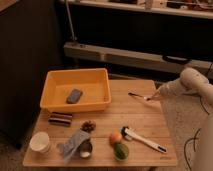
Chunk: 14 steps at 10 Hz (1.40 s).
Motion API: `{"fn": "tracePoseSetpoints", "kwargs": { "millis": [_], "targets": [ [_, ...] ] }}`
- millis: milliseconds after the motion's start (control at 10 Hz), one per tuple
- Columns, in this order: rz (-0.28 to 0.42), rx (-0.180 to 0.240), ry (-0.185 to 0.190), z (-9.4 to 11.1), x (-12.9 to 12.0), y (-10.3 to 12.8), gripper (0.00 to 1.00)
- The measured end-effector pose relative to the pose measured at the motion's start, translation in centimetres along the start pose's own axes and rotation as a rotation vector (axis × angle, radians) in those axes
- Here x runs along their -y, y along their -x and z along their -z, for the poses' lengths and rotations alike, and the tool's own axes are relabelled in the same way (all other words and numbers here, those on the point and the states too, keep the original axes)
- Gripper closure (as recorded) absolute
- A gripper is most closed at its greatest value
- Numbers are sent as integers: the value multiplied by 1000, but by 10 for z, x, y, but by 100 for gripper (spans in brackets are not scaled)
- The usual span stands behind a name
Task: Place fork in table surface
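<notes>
The fork (138,95) is slim, with a thin dark handle pointing left. It lies low over the right rear part of the light wooden table surface (135,117). I cannot tell whether it touches the wood. My gripper (152,97) reaches in from the right on a white arm (192,82) and is opening at the fork's right end.
A yellow bin (55,97) holding a dark flat object (74,96) stands at the rear left. A white-handled utensil (144,139), an orange fruit (115,138), a green fruit (120,150), a white cup (40,142), a crumpled bag (73,143) and a dark bar (60,119) fill the front.
</notes>
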Motion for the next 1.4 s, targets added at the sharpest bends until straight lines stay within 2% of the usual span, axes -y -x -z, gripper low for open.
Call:
{"fn": "tracePoseSetpoints", "kwargs": {
  "millis": [100,500,600,900,1200,1400],
  "targets": [
    [3,2,-32,-3,3,-1,59],
    [8,-11,-94,-15,10,-6,23],
    [4,-22,-105,-19,16,-8,20],
    [-18,-55,-116,-32,30,-15,20],
    [-19,-80,-59,-28,29,-18,20],
    [13,-72,-29,-11,16,-22,20]
  ]
}}
